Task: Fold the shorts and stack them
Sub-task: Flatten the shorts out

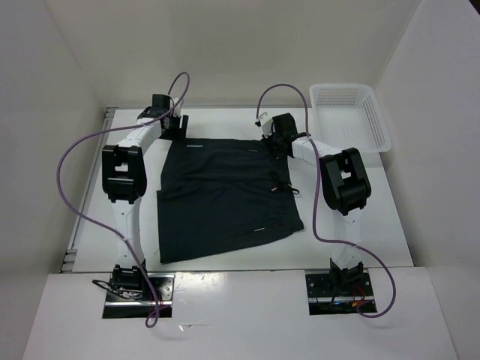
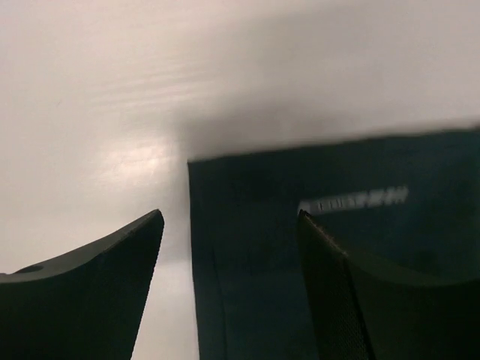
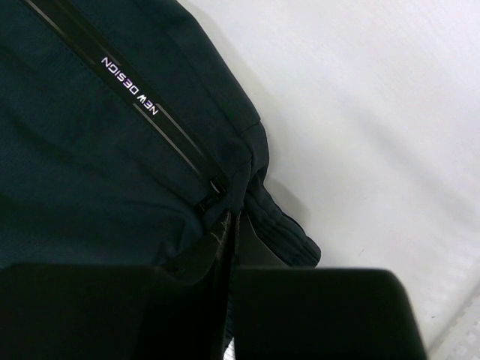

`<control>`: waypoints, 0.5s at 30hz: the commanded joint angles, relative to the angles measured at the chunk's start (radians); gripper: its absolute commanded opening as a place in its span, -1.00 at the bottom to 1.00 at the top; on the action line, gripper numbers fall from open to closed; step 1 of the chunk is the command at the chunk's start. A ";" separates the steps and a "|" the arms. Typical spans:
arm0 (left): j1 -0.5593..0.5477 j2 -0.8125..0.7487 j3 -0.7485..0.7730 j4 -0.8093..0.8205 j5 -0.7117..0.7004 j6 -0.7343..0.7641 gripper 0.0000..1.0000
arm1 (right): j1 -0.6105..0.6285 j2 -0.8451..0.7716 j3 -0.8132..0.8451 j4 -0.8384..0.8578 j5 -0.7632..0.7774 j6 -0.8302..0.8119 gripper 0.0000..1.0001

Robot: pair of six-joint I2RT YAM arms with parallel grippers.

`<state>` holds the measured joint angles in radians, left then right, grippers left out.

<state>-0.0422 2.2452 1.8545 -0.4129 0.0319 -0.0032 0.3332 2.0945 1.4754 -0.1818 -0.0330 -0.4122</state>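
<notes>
Dark navy-black shorts (image 1: 225, 199) lie spread flat in the middle of the white table, the waist to the right and the legs to the left. My left gripper (image 1: 174, 124) hovers over their far left corner. In the left wrist view it (image 2: 229, 217) is open, and the corner of the shorts (image 2: 247, 247) lies below between the fingers, ungripped. My right gripper (image 1: 271, 139) is at the far right corner. In the right wrist view it (image 3: 231, 221) is shut on the edge of the shorts (image 3: 90, 165), beside a ribbed waistband and a "NEW DESIGN" strip.
A white mesh basket (image 1: 352, 112) stands at the back right corner of the table (image 1: 360, 225). White walls close in the back and both sides. Purple cables loop over both arms.
</notes>
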 commanded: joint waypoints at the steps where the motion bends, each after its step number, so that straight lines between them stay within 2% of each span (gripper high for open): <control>1: 0.014 0.120 0.200 -0.073 0.008 0.003 0.59 | 0.007 -0.025 0.022 -0.008 -0.004 -0.030 -1.00; 5: 0.015 0.238 0.340 -0.156 0.031 0.003 0.61 | 0.016 -0.016 0.031 -0.018 -0.013 -0.030 -1.00; 10: 0.005 0.248 0.284 -0.165 0.019 0.003 0.61 | 0.017 -0.007 0.031 -0.027 -0.013 -0.040 -1.00; 11: 0.005 0.248 0.272 -0.178 0.019 0.003 0.54 | 0.017 -0.007 0.031 -0.027 -0.013 -0.040 -1.00; 12: 0.005 0.248 0.262 -0.190 0.019 0.003 0.26 | 0.017 -0.007 0.031 -0.027 -0.013 -0.040 -1.00; 13: 0.005 0.248 0.250 -0.205 0.049 0.003 0.14 | 0.017 -0.007 0.040 -0.027 -0.013 -0.040 -1.00; 15: 0.005 0.248 0.250 -0.268 0.085 0.003 0.01 | 0.017 -0.007 0.040 -0.027 -0.013 -0.040 -1.00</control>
<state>-0.0372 2.4706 2.1330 -0.5568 0.0521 -0.0002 0.3382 2.0949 1.4773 -0.1959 -0.0364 -0.4404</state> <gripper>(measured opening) 0.520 0.008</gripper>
